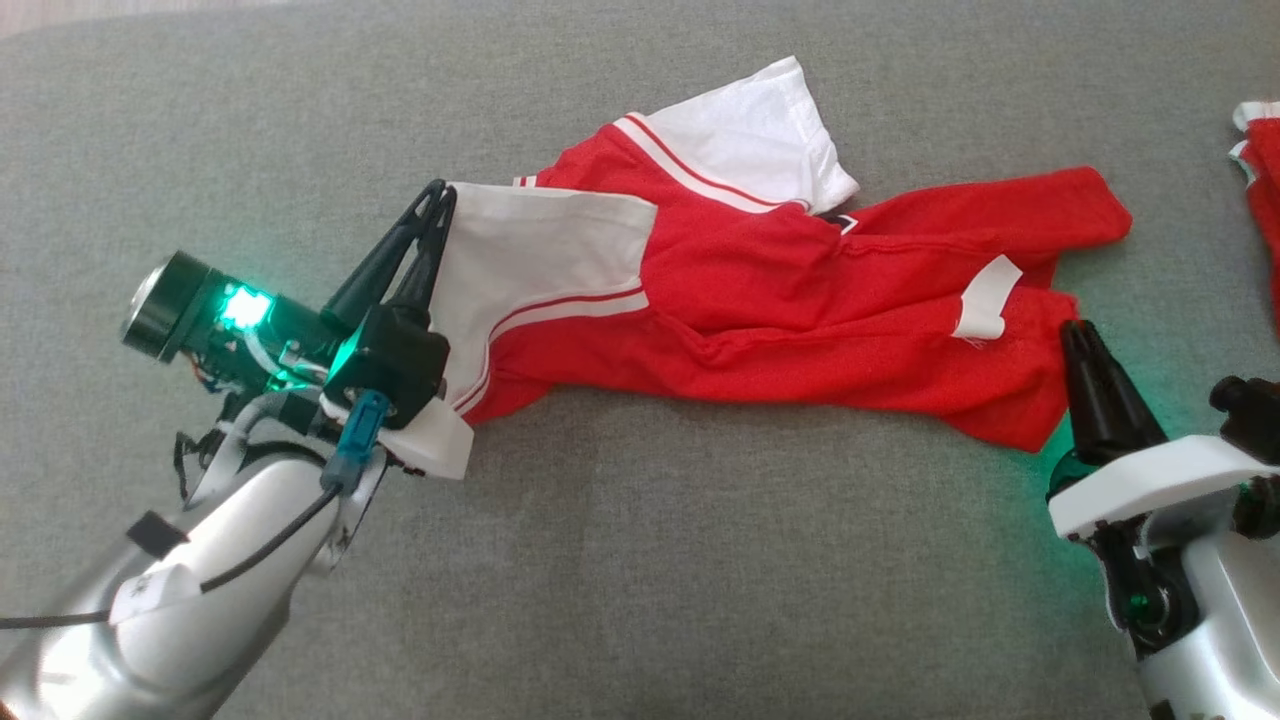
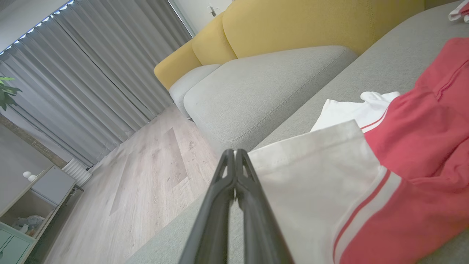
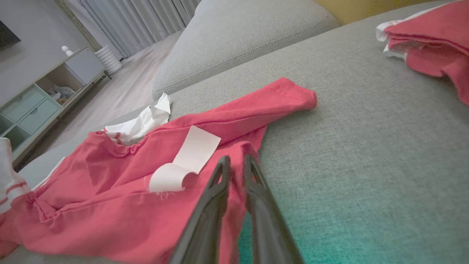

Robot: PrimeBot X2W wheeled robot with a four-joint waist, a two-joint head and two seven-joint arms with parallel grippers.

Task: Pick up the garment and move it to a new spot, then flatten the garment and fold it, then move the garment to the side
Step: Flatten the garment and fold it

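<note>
left gripper [image 1: 435, 195]: fingers together, tips at white sleeve [image 1: 540, 250] corner
right gripper [image 1: 1078, 332]: pinching red jersey [image 1: 760, 300] hem
sofa [image 1: 700, 560]: jersey crumpled

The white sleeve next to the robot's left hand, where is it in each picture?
Head view: the white sleeve lies left of centre, beside the left gripper.
Left wrist view: lower middle, right of the dark fingers.
Right wrist view: a sliver at the left edge.
Shared landmark: the red shirt body it joins, in every view.
</note>
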